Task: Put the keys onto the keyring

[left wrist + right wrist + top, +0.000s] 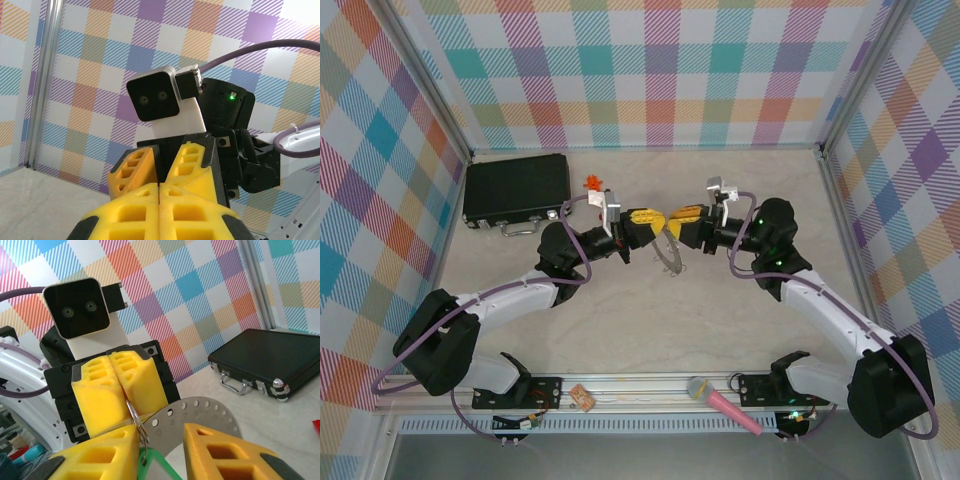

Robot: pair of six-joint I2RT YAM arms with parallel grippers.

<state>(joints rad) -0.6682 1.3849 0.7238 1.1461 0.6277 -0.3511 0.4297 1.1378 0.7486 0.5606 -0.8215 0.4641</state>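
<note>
At the bottom edge of the right wrist view, the right gripper has its yellow fingers standing apart. The key sits between them, close to the finger at lower left (only its green head shows; the frame cuts off the rest). Whether it is pinched cannot be told. Just above, a small wire loop rises to the seam of the left gripper, whose fingers are pressed together. The keyring, a flat grey perforated arc at lower centre, lies beside the loop, its lower part hidden. Farther off, at the right, a black case lies closed on the table, so its contents are unseen.
</note>
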